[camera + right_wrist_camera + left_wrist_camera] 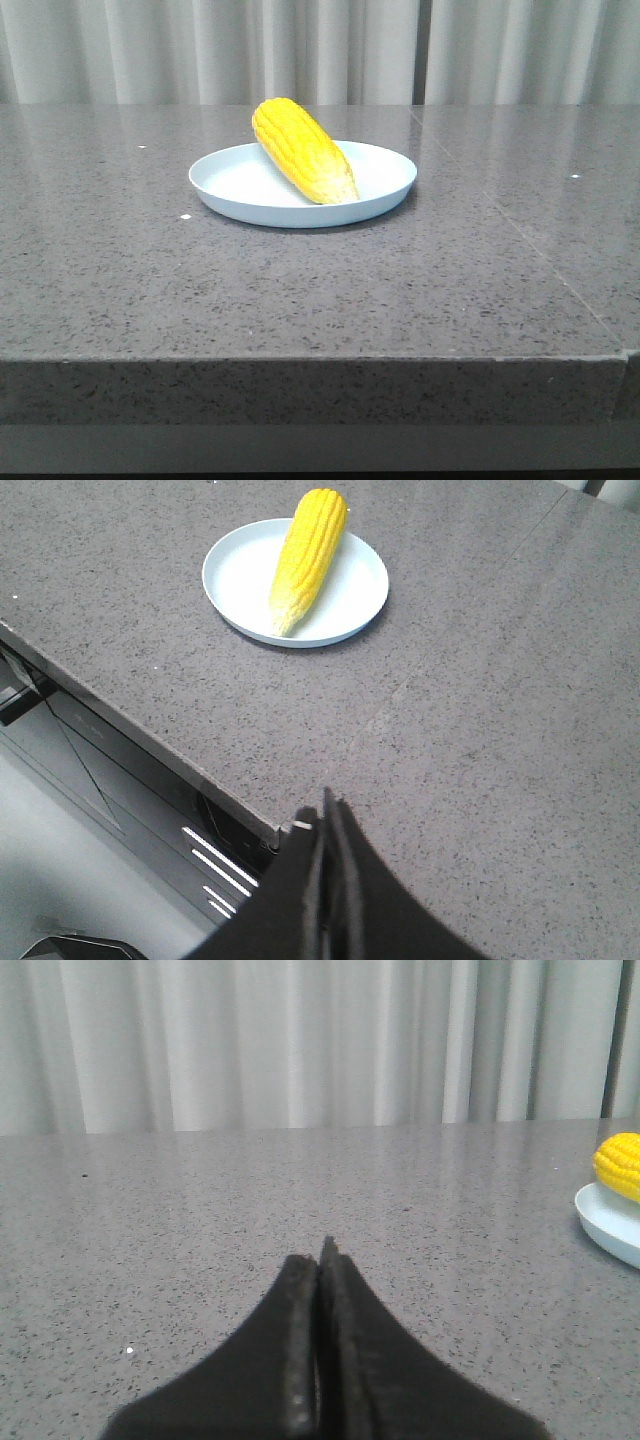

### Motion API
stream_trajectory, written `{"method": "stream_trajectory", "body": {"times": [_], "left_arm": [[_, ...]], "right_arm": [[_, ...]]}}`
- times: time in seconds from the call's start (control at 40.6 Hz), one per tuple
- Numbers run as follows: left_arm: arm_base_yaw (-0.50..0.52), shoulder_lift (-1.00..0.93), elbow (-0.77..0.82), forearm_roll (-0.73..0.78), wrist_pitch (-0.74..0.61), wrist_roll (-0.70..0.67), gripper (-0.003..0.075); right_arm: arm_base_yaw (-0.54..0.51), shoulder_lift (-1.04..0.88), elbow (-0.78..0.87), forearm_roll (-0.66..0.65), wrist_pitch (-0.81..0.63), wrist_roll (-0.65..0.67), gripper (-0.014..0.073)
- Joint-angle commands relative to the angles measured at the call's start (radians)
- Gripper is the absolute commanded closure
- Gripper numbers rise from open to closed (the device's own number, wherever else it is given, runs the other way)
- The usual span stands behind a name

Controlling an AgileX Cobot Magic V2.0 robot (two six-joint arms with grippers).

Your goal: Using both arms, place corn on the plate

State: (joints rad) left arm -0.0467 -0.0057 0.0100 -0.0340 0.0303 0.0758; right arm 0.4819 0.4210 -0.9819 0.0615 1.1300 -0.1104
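Pale pleated curtain [330, 50] across the back; grey speckled stone table [300, 290] fills the front view, with a seam line running diagonally on its right side.

Hidden or cut off: I see neither arm in the front view. In the left wrist view the plate [612, 1222] and the corn [620, 1165] are clipped by the frame edge, only a sliver of rim and the blunt end of the cob showing. The far rim of the plate is masked by the cob in the front view. Below the table edge in the right wrist view I make out dark framework and some white bars, too dim to identify.

The corn [302, 150] lies on the plate [230, 180], which sits mid-table toward the far side. Its long axis runs diagonally: blunt end to the far left, overhanging the far rim, paler tapered tip pointing toward me and to the right, resting inside the near right part of the plate. The right wrist view confirms the corn [308, 558] lying across the plate [240, 580], tip inside the rim.

Left gripper [320, 1255]: fingers pressed together, nothing between them, low over bare table well apart from the plate. Right gripper [326, 815]: fingers likewise closed on nothing, high above the near table edge.
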Motion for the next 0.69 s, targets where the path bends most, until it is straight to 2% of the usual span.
{"method": "stream_trajectory", "body": {"times": [0.0,0.197,0.296,0.468,0.665], "left_arm": [[-0.007,-0.017,0.022,-0.012,-0.091,0.002,0.0741],[-0.007,-0.017,0.022,-0.012,-0.091,0.002,0.0741],[-0.007,-0.017,0.022,-0.012,-0.091,0.002,0.0741],[-0.007,-0.017,0.022,-0.012,-0.091,0.002,0.0741],[-0.007,-0.017,0.022,-0.012,-0.091,0.002,0.0741]], "right_arm": [[-0.003,0.012,-0.020,0.001,-0.071,-0.003,0.0661],[-0.003,0.004,-0.002,0.004,-0.087,-0.003,0.0661],[-0.082,-0.039,0.077,0.000,-0.149,-0.003,0.0661],[-0.309,-0.194,0.349,-0.003,-0.463,-0.003,0.0661],[-0.421,-0.368,0.689,0.007,-0.873,-0.003,0.0661]]}}
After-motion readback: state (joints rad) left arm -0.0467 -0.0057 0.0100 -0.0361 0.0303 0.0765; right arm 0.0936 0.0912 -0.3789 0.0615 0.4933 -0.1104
